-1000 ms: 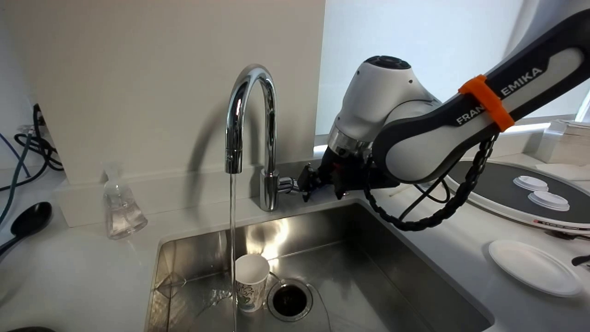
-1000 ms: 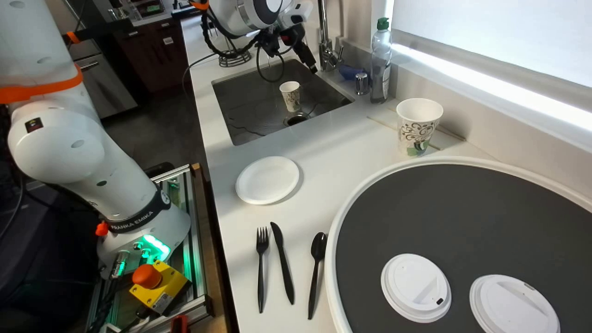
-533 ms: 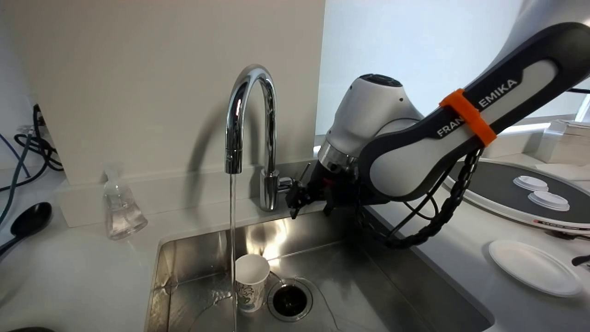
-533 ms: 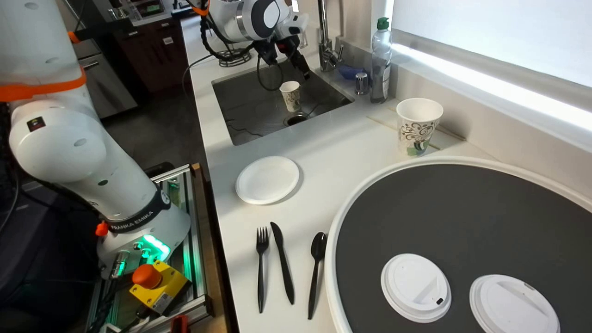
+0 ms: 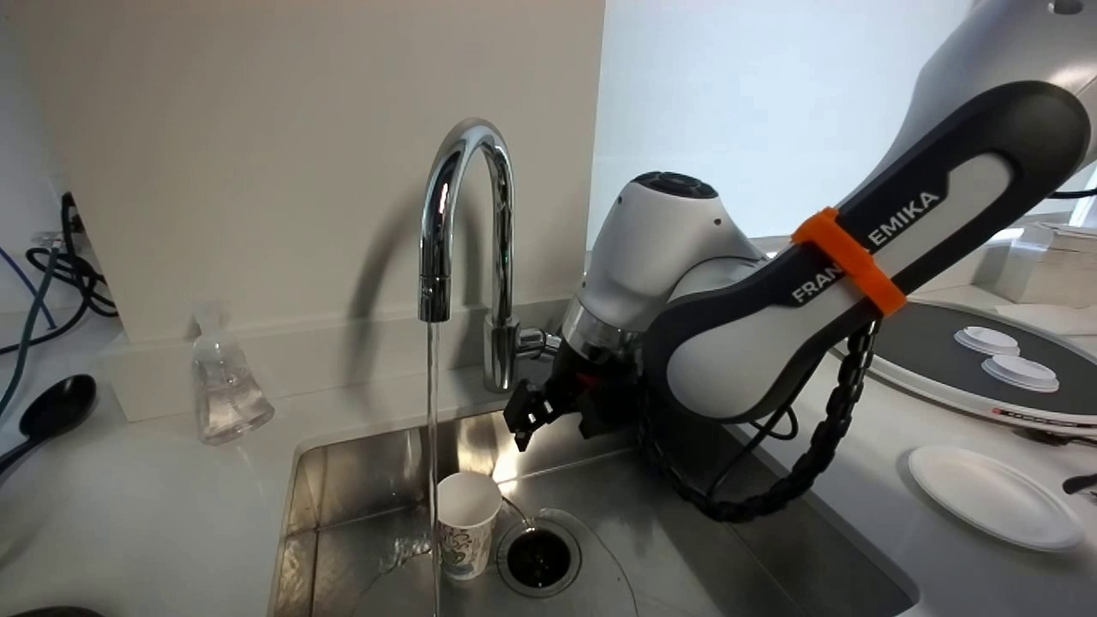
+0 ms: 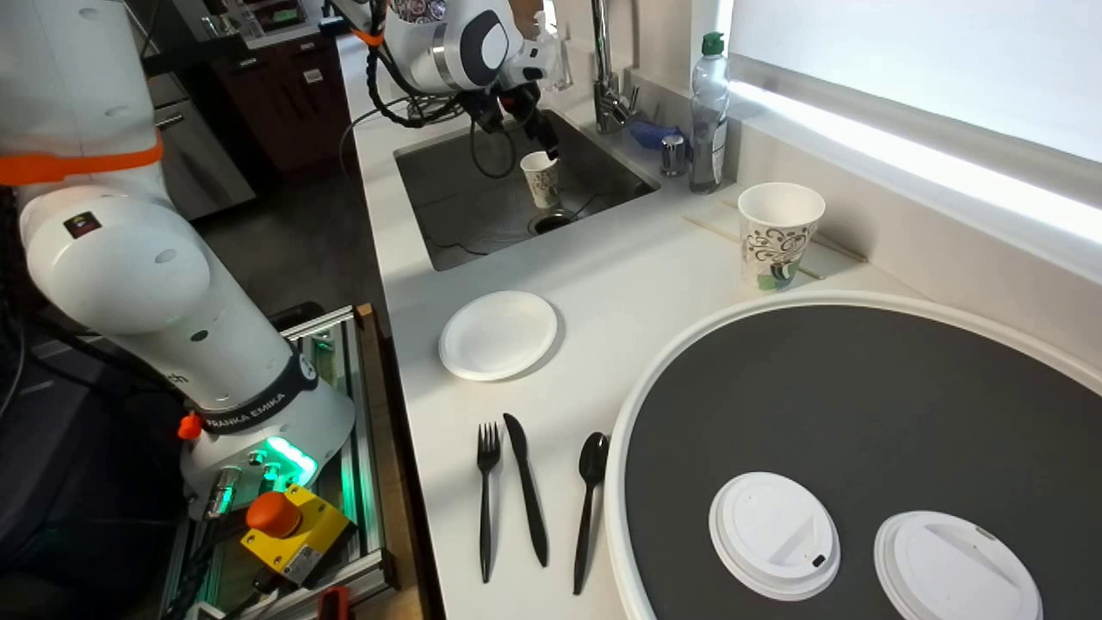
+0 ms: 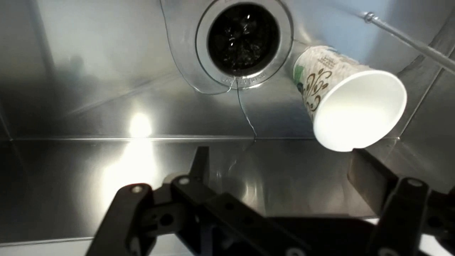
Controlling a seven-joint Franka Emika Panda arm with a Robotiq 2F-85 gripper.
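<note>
Now the black two-fingered gripper [image 7: 280, 156] is descending from beside the tall, arched chrome faucet [image 5: 502, 257] and coming in over the stainless-steel sink [image 5: 686, 531], which seems to be bringing the white paper cup with brown printed swirls [image 7: 350, 103] into nearer reach. The cup is standing upright beside the round, dark drain [image 7: 245, 37], while a thin stream of clear water [image 5: 434, 403] is falling outside it. The jaws are gaping wide, holding nothing. In the wrist view the cup is sitting beyond the fingertips, off toward the finger [image 7: 373, 181] at that picture's right, whose tip is overlapping the rim; in an exterior view cup [image 5: 467, 531] and gripper are standing apart.
</note>
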